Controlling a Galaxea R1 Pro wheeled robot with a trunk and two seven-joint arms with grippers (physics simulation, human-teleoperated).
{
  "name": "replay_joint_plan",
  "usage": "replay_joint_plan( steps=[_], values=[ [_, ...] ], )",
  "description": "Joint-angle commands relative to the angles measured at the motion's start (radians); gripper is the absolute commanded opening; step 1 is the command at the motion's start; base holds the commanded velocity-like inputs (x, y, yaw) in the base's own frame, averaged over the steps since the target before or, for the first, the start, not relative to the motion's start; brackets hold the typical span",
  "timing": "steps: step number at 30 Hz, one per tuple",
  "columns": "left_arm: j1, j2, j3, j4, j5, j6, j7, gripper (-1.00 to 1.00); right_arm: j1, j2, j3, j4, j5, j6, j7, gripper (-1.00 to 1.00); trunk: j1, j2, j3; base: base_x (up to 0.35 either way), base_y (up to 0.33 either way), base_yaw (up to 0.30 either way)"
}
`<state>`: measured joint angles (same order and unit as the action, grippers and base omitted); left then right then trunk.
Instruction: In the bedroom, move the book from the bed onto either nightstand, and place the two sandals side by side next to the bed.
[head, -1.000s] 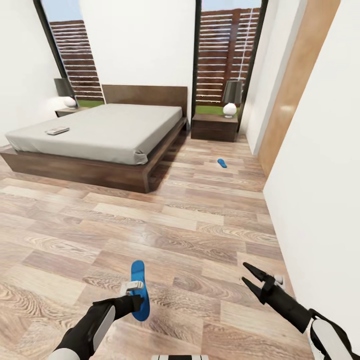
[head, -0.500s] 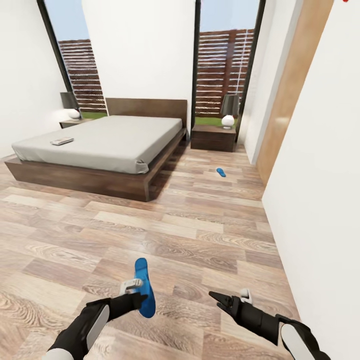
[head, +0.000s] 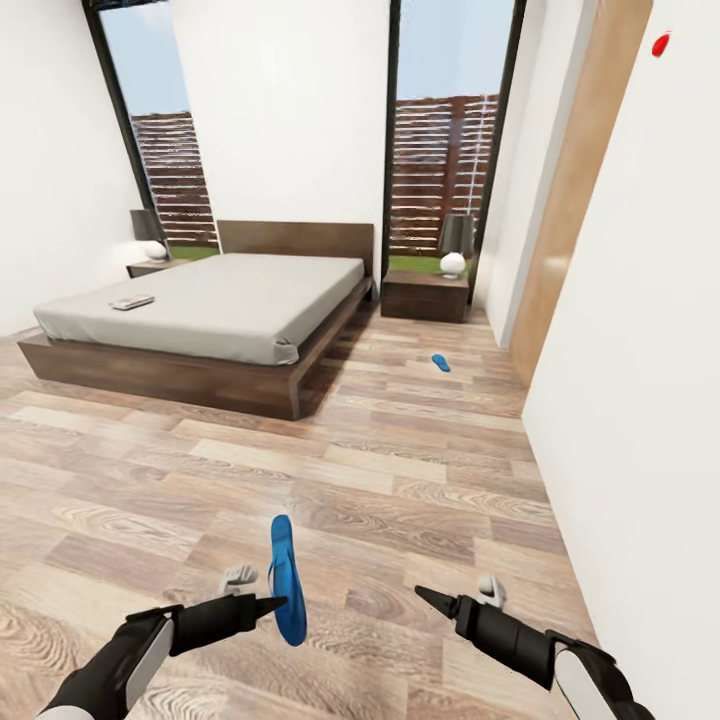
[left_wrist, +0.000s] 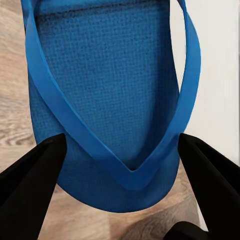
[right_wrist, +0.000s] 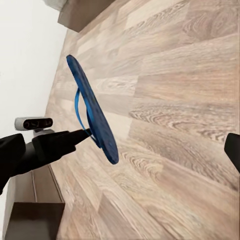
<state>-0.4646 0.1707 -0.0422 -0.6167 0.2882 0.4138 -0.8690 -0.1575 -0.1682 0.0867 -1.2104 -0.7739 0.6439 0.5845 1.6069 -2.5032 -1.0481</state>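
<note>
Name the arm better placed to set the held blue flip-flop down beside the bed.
Left: its gripper already clamps the bright blue flip-flop; the right gripper holds nothing.

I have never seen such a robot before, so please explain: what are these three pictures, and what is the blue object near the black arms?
These are simulator renders from a two-armed wheeled robot. The wide picture comes from its head; the other two come from cameras near each gripper. The left gripper holds a blue sandal on edge above the wood floor. The right gripper holds nothing. The other sandal lies on the floor to the right of the bed, near a nightstand. A small flat object lies on the bed.
</note>
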Motion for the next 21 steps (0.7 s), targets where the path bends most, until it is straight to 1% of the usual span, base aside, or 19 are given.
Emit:
replay_joint_plan(
  steps=[1, 12, 15, 21],
  values=[
    [0.0, 0.001, -0.005, 0.0, 0.009, 0.009, -0.001, -1.0, 0.0, -0.001, 0.001, 0.0, -0.006, 0.001, -0.001, 1.0, -0.001, 0.0, 0.003, 0.0, 0.0, 0.0],
    [0.0, 0.003, -0.004, 0.002, 0.011, 0.01, -0.002, -1.0, 0.0, -0.001, 0.001, 0.0, -0.006, -0.007, 0.007, 1.0, -0.006, 0.003, 0.046, 0.0, 0.0, 0.0],
    [0.001, 0.004, -0.004, 0.002, 0.011, 0.01, -0.002, -1.0, 0.0, 0.0, 0.002, 0.039, -0.005, -0.007, -0.001, 1.0, -0.007, 0.003, 0.057, 0.0, 0.0, 0.0],
    [0.003, 0.004, -0.004, 0.003, 0.011, 0.008, 0.0, -1.0, 0.0, -0.001, 0.001, 0.104, -0.004, -0.007, -0.004, 1.0, -0.03, 0.045, 0.076, 0.0, 0.0, 0.0]
  ],
)
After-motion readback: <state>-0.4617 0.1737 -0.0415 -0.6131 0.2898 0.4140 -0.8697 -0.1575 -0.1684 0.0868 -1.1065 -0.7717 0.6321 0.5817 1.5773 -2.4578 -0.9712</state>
